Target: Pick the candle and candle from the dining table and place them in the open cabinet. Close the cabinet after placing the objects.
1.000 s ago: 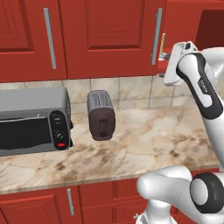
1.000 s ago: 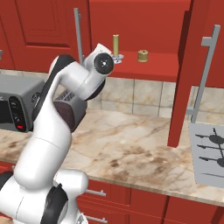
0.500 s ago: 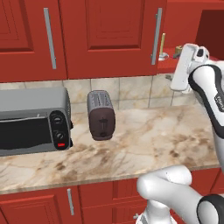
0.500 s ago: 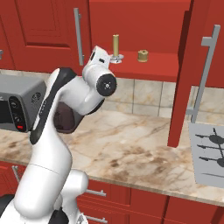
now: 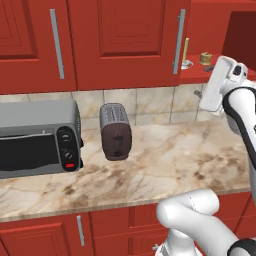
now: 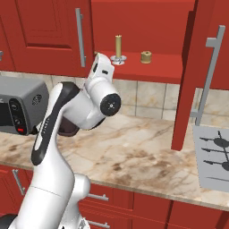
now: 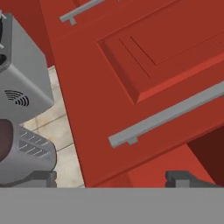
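1. Red wall cabinet (image 6: 147,67) open: both candles upright on its red inner shelf, side by side, a short gap between them.
2. Slim olive-gold stick candle (image 6: 118,47) on a clear round dish, toward the left end of the shelf; also seen from the left base view (image 5: 185,50), just right of a grey bar handle.
3. Squat brass-gold candle (image 6: 146,57) to the right of the stick candle; in the left base view (image 5: 206,58) near the arm's white hand.
4. Open cabinet door (image 6: 197,76) swung out at the right of the opening, long grey handle (image 6: 208,74) facing the room.
5. Gripper (image 7: 111,178) with jaws spread wide, empty; two dark fingertips (image 7: 188,178) well apart at the lower edge of the hand view, nothing between them.
6. Hand raised just below and in front of the shelf's left end, aimed at a closed red panelled door (image 7: 144,74) and its grey bar handle (image 7: 168,116).
7. Below on the marbled counter (image 5: 165,160): grey toaster oven (image 5: 37,137) at left, dark toaster (image 5: 116,131) beside it, apart.
8. Grey cooktop (image 6: 214,156) at the right edge of the right base view.
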